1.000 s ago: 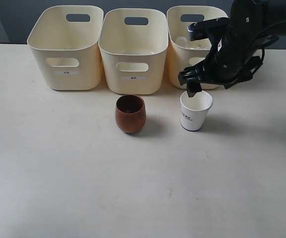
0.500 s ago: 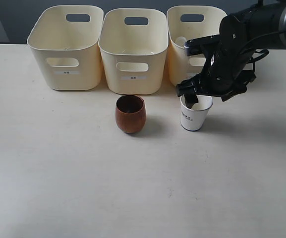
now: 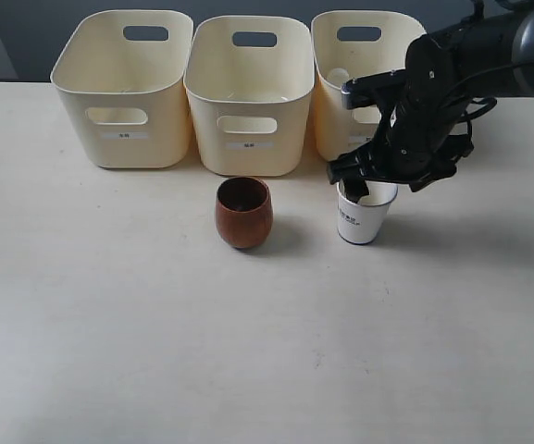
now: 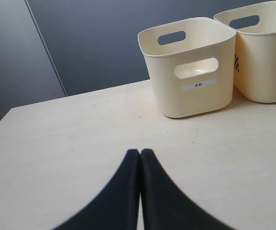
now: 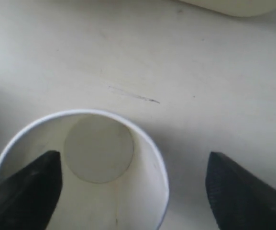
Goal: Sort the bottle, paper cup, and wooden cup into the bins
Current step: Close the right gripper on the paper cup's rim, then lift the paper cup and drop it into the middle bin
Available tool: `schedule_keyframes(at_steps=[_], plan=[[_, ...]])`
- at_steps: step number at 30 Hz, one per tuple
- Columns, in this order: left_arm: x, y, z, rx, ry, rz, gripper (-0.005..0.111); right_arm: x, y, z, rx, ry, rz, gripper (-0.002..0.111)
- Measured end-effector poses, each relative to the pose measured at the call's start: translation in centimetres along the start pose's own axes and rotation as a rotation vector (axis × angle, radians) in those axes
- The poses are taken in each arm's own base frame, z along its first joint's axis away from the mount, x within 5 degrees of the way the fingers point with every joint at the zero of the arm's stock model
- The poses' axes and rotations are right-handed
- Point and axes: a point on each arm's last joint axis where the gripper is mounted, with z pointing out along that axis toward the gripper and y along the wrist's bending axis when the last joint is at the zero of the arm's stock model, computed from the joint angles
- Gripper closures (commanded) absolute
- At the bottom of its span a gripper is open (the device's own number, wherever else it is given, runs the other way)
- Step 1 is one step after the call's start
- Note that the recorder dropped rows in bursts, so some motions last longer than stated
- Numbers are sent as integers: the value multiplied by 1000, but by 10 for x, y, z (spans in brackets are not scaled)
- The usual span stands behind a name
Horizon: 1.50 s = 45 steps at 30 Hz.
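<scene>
Hovering low over the paper cup (image 3: 359,222), the right pincer (image 3: 366,187) is holding its jaws apart. One finger (image 5: 25,191) is dipping inside the cup's mouth and the other is hanging outside the rim, so the cup's wall is standing between them. In the right wrist view a gap is showing between that wall and the outer finger, so the cup is not being squeezed. The paper cup is standing upright on the bench (image 3: 248,351) directly beneath the pincer, with its dark print facing the exterior camera.

Crowding closest is the right bin (image 3: 333,125), which is sitting just behind the pincer with part of its front wall hidden by the dark arm (image 3: 470,55). A pale rounded thing (image 3: 339,76) is showing inside that bin, too hidden to name.

Off to the pincer's side, toward the other arm, the wooden cup (image 3: 243,213) is standing upright, apart from the paper cup with bare bench between them. Beyond the wooden cup, the middle bin (image 3: 248,102) and the left bin (image 3: 123,92) are lining up in a row with the right one.

The left pincer (image 4: 140,158) is showing only in its own wrist view, its fingers pressing together tip to tip above bare bench, with the left bin standing ahead of it.
</scene>
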Motion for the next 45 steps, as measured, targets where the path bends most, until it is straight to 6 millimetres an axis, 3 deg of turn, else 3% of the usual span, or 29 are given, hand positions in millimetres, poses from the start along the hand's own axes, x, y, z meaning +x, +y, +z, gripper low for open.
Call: schedule_keyframes(at_steps=[1, 5, 7, 22, 26, 34, 45], plan=[[0, 0, 0, 0, 0, 0, 107, 0, 0, 1, -1, 4, 3, 60], [0, 0, 0, 0, 0, 0, 107, 0, 1, 1, -5, 5, 11, 98], [0, 0, 0, 0, 0, 0, 107, 0, 1, 1, -5, 5, 11, 108], [0, 0, 0, 0, 0, 0, 107, -2, 4, -6, -31, -18, 39, 108], [0, 0, 0, 0, 0, 0, 107, -6, 7, -28, -83, -87, 78, 108], [0, 0, 0, 0, 0, 0, 107, -16, 19, -97, -302, -327, 120, 108], [0, 0, 0, 0, 0, 0, 107, -32, 26, -116, -372, -562, 128, 108]])
